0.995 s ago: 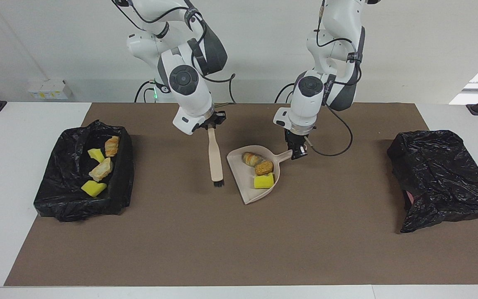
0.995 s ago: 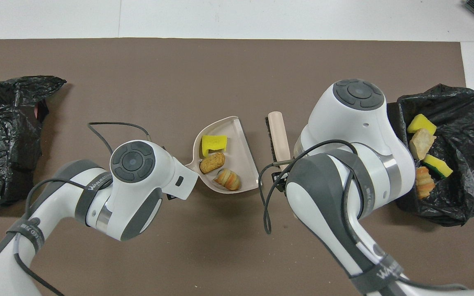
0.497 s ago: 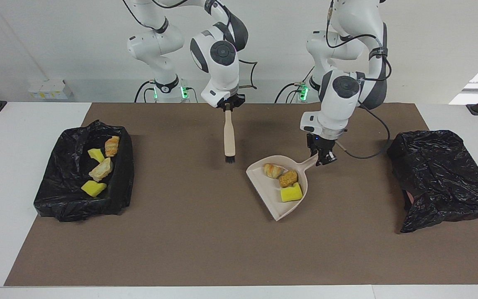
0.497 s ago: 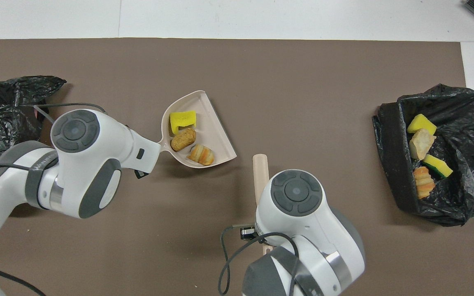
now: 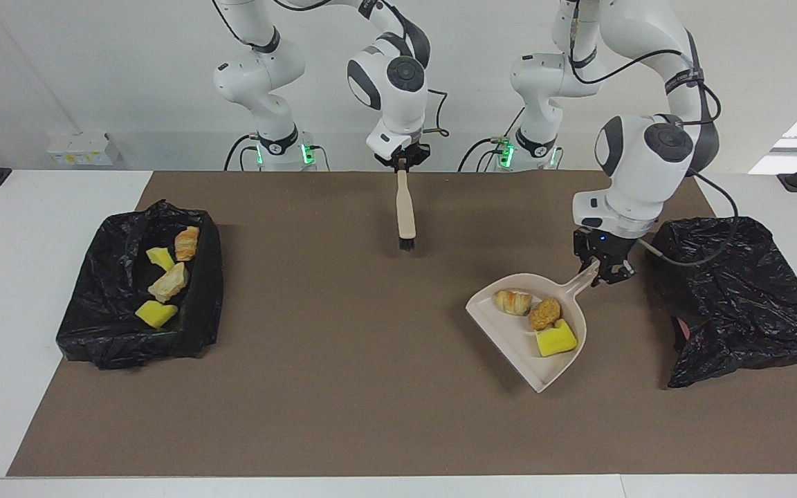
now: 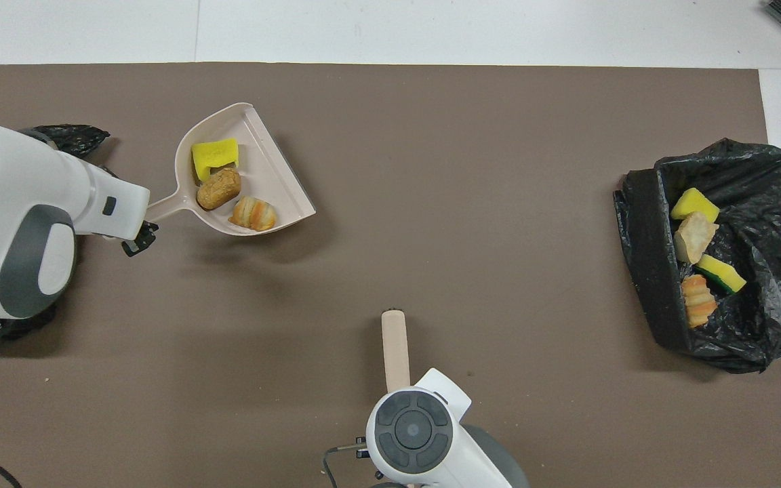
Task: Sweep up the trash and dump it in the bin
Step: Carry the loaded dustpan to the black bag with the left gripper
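Observation:
My left gripper [image 5: 605, 268] is shut on the handle of the beige dustpan [image 5: 524, 346], holding it well above the mat beside the crumpled black bag [image 5: 737, 290]. Three pieces of trash lie in the pan: a yellow sponge chunk [image 5: 555, 340], a golden-brown lump [image 5: 544, 313] and a striped bread lump [image 5: 513, 301]. From above, the dustpan [image 6: 275, 186] carries the same sponge chunk [image 6: 215, 152]. My right gripper [image 5: 403, 164] is shut on the beige brush [image 5: 405, 207], which hangs bristles down over the mat. The bin [image 5: 208, 277] at the right arm's end holds several scraps.
The black-lined bin [image 6: 641, 251] sits at the right arm's end of the brown mat [image 5: 343, 387]. The crumpled black bag [image 6: 65, 135] lies at the left arm's end, partly hidden under my left arm in the overhead view. White table borders the mat.
My left gripper carried the loaded dustpan from mid-table toward the left arm's end, up beside the crumpled black bag. My right gripper drew the brush back toward the robots.

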`<state>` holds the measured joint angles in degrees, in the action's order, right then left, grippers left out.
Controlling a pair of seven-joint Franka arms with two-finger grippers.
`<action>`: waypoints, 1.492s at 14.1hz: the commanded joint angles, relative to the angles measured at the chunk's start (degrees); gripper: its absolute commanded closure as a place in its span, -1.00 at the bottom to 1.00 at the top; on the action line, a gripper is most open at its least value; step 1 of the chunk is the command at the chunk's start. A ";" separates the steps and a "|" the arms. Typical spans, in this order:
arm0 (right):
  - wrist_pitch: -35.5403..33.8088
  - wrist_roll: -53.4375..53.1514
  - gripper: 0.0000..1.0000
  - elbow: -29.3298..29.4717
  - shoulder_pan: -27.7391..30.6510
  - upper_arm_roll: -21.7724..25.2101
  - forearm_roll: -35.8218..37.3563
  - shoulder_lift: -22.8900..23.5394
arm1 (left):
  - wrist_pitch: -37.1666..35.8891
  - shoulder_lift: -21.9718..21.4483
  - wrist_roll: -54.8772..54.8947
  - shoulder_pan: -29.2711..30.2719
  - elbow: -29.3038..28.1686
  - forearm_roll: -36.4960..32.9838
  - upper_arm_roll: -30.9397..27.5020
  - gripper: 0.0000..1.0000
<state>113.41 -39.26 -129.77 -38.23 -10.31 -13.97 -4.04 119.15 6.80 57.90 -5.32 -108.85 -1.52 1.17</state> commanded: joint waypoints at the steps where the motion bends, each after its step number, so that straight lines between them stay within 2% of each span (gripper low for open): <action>1: 1.90 1.03 1.00 -1.71 1.05 0.29 -1.50 -0.62 | -6.28 1.55 8.42 3.64 6.88 0.91 0.50 1.00; 4: 3.39 0.06 1.00 -2.67 1.14 0.38 -4.81 0.17 | -12.34 1.55 17.83 8.03 10.92 0.91 0.32 1.00; 7: 6.65 0.94 1.00 -4.96 0.52 0.29 -5.01 0.08 | -16.22 1.46 28.10 13.13 13.39 1.00 0.32 1.00; 9: 7.44 0.94 0.86 -6.28 0.44 0.29 -5.01 0.08 | -18.15 1.46 34.26 16.82 14.44 1.43 0.41 1.00; 13: 7.35 0.77 0.30 -6.46 0.52 0.38 -4.92 0.17 | -20.44 1.63 47.71 23.06 15.94 1.00 0.15 1.00; 14: 7.44 0.77 -0.29 -6.37 0.52 0.38 -4.84 0.17 | -20.62 1.72 50.44 24.99 16.12 0.91 0.15 1.00; 16: 7.18 0.85 -0.54 -5.41 1.40 0.73 -4.75 -0.26 | -20.79 3.12 56.50 28.07 19.35 0.21 0.15 1.00; 18: 6.48 1.12 -0.77 -3.74 4.11 0.91 -4.49 -1.49 | -20.80 5.23 59.42 30.01 23.22 -3.55 0.15 1.00; 19: 5.69 1.81 -0.80 -2.08 6.04 0.99 -4.31 -1.93 | -20.45 6.02 59.69 31.06 24.63 -5.40 0.06 1.00; 20: 3.68 4.08 -1.00 -0.50 8.15 1.08 -3.87 -2.37 | -19.92 6.81 59.69 31.94 26.13 -7.25 0.14 1.00; 21: 1.32 8.28 -1.00 2.04 11.22 0.99 -3.00 -2.46 | -19.48 7.60 59.69 32.13 27.36 -9.35 0.06 1.00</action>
<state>118.61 -36.33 -131.12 -31.68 -9.06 -17.15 -5.34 100.46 11.48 116.50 25.82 -86.51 -7.85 0.62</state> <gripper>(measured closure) 0.097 0.670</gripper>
